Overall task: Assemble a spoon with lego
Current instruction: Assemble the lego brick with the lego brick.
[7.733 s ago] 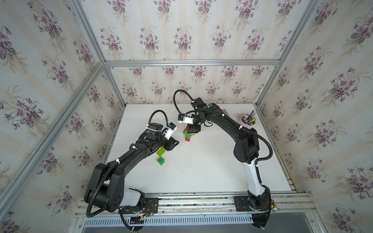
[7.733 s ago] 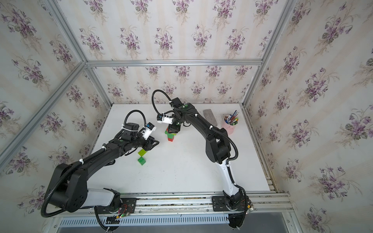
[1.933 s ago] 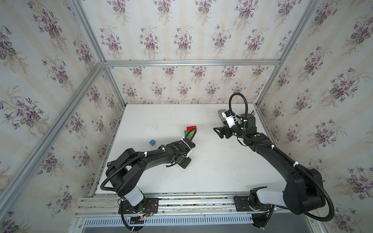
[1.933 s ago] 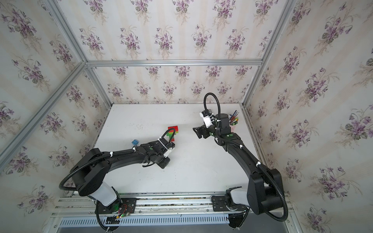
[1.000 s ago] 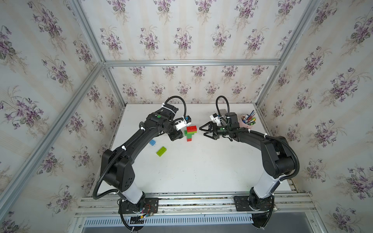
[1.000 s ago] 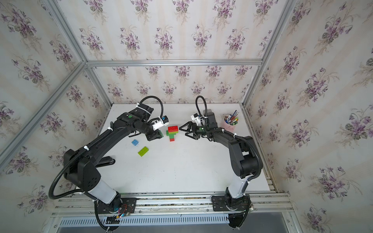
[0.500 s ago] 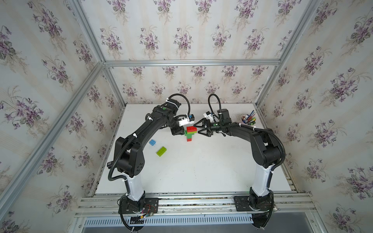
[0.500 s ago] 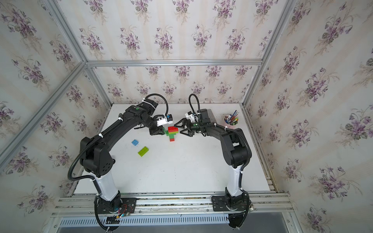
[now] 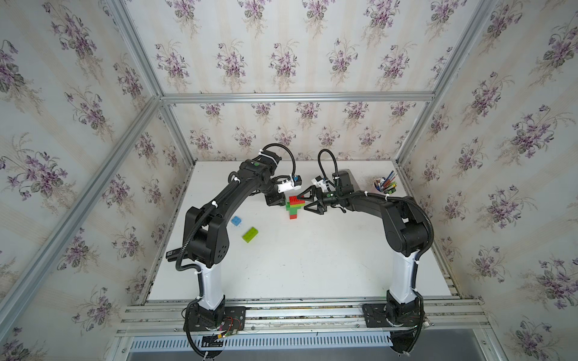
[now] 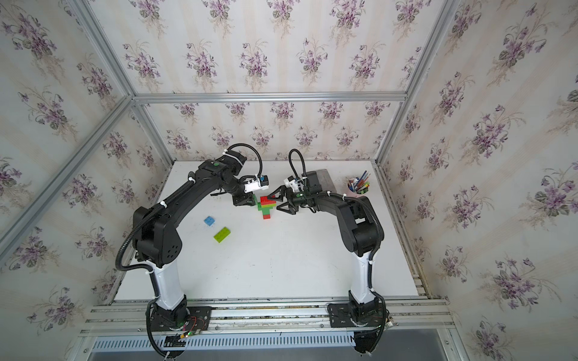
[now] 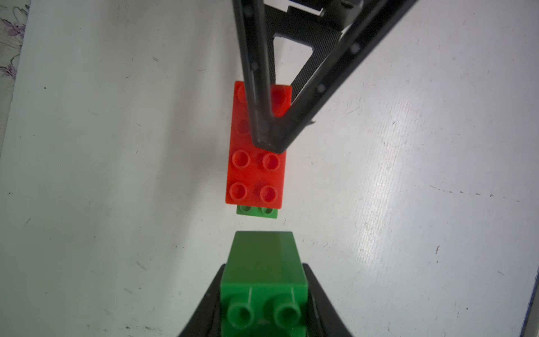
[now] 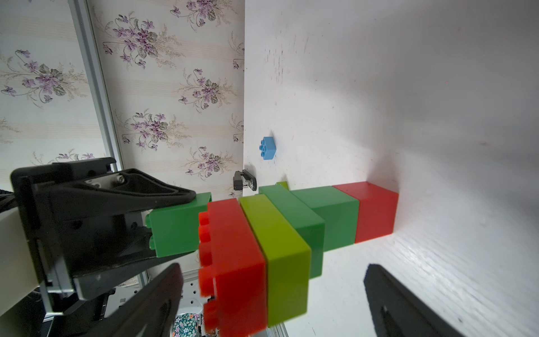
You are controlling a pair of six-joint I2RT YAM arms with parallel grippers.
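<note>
The spoon stands upright on the white table, a red base brick at the bottom, green bricks and a lime brick above, and a red 2x4 brick on top. My left gripper is shut on a dark green lego brick. It holds the brick just higher than the red top brick and a small gap to its side. My right gripper is open. One of its fingers lies over the red studs, and the other is lower beside the stem.
In both top views a blue brick and a lime 2x4 brick lie loose left of the build. A cup of pens and a grey block sit at the back right.
My right gripper has crept left to the build and now straddles its head. My left gripper has stayed beside the top with the green brick still in it.
</note>
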